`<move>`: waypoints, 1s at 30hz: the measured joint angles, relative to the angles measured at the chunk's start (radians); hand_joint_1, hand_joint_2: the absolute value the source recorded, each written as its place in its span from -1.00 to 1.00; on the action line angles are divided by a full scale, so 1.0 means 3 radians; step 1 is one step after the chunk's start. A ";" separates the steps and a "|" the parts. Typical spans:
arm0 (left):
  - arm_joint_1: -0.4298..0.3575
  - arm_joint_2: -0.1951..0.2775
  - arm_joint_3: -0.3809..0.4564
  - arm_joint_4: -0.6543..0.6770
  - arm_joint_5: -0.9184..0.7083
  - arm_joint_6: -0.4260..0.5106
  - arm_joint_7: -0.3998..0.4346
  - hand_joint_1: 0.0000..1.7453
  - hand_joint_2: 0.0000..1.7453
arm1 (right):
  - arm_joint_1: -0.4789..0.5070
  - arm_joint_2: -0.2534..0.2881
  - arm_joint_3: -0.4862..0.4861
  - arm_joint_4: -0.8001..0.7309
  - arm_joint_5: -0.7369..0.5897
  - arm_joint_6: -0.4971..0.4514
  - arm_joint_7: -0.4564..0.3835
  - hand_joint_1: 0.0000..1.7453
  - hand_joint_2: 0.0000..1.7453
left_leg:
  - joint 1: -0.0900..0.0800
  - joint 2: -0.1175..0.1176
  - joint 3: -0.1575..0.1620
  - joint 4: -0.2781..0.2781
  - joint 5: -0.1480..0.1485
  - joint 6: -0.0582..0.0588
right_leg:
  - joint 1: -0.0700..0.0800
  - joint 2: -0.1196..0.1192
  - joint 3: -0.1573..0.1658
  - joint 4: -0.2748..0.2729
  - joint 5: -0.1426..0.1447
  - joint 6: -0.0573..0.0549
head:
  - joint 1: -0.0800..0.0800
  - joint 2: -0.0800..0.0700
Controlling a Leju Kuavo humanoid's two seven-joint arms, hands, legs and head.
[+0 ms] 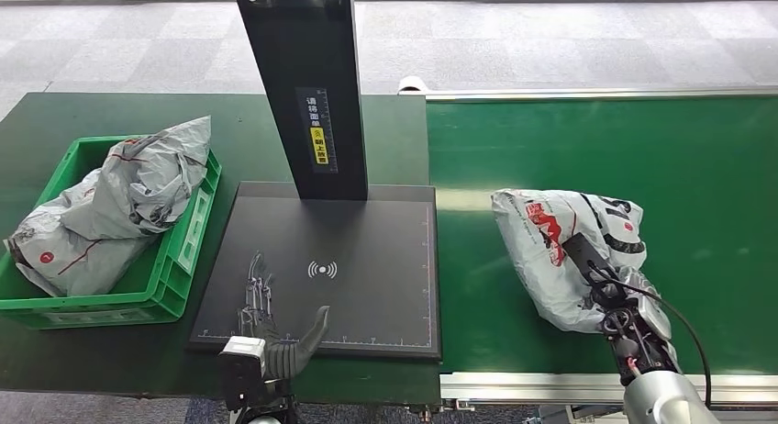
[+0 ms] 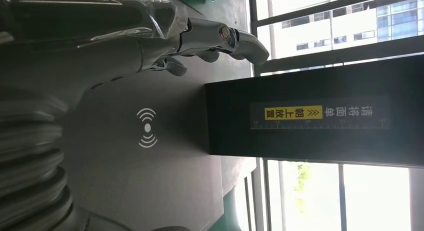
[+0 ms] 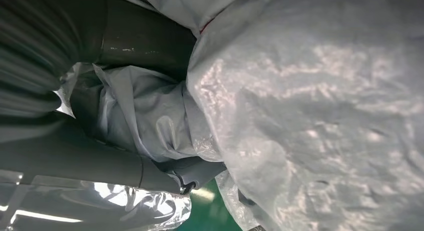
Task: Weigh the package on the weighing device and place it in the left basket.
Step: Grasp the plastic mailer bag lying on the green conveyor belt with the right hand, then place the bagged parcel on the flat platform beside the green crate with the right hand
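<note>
one package point(image 1: 560, 254) lies on the green belt point(image 1: 697, 167), right of the scale point(image 1: 367, 295), long axis running away from the robot. the right hand point(image 1: 619, 318) is on its near end, fingers point(image 3: 150, 46) closed into the plastic. left hand point(image 1: 275, 337) hovers empty, fingers apart, over the scale's near edge. the contact under the bag is hidden.

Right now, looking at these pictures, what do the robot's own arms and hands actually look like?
The left hand has a grey ribbed cover, a thick grey thumb and slim silver and dark fingers, with a white block behind its wrist. The right hand is darker, with black fingers, small red details near the wrist, a black cable looping beside it, and a silver forearm below.
</note>
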 joint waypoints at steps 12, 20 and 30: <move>0.0181 -0.0065 0.0217 -0.0175 -0.0281 0.0000 0.0000 -1.00 1.00 | 0.0987 0.0312 0.0144 -0.2884 -0.0508 -0.0733 -0.0480 1.00 1.00 | 0.0002 -0.0025 -0.0019 0.0000 -0.0001 -0.0001 | 0.0001 -0.0019 -0.0015 0.0001 -0.0012 0.0001 | 0.0000 0.0000; 0.0282 -0.0184 0.0465 -0.0284 -0.0419 0.0001 0.0000 -1.00 1.00 | 0.1866 0.0389 0.0189 -0.4464 -0.0649 -0.1000 -0.0572 1.00 1.00 | 0.0000 -0.0021 -0.0020 -0.0001 -0.0010 0.0001 | 0.0000 -0.0018 -0.0016 0.0000 -0.0017 0.0000 | 0.0000 0.0000; 0.0290 -0.0231 0.0542 -0.0305 -0.0441 0.0001 0.0000 -1.00 1.00 | 0.2134 0.0439 0.0187 -0.4913 -0.0666 -0.1042 -0.0617 1.00 1.00 | 0.0001 -0.0020 -0.0012 -0.0001 -0.0009 0.0000 | 0.0000 -0.0017 -0.0011 0.0000 -0.0017 -0.0001 | 0.0000 0.0000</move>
